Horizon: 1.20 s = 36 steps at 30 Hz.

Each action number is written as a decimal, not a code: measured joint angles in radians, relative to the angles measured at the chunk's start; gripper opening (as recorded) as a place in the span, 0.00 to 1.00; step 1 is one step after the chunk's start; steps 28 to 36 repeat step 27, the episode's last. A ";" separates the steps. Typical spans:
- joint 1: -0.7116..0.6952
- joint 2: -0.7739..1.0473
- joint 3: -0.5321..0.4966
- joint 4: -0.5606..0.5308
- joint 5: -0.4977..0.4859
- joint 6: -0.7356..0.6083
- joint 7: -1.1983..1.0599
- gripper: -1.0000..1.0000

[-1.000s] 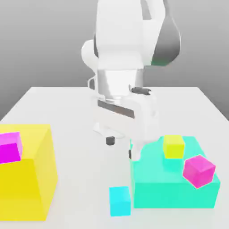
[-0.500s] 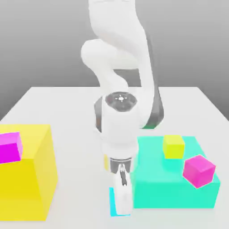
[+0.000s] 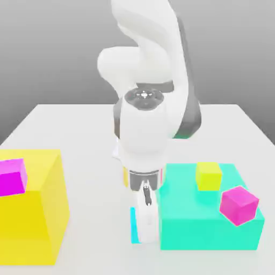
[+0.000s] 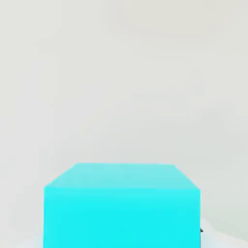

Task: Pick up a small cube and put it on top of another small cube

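Beside the green block (image 3: pixel 208 233), the gripper (image 3: pixel 146 239) is closed on the small cyan cube (image 3: pixel 134 225)

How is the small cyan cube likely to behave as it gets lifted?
The small cyan cube has crisp, straight edges, so it is probably stiff. Its flat faces suggest little tendency to roll. The smooth, untextured surface might make it somewhat slippery.
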 joint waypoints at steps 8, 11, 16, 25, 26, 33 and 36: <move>0.019 -0.059 0.099 0.105 0.085 -0.151 -0.268 0.00; 0.076 -0.116 0.135 0.129 0.103 -0.227 -0.395 0.00; 0.172 -0.203 0.171 0.168 0.107 -0.353 -0.588 0.00; 0.249 -0.166 0.207 0.105 0.029 -0.270 -0.680 1.00; 0.248 -0.166 0.207 0.105 0.029 -0.270 -0.680 1.00; 0.248 -0.166 0.207 0.105 0.029 -0.270 -0.680 1.00; 0.248 -0.166 0.207 0.105 0.029 -0.270 -0.680 1.00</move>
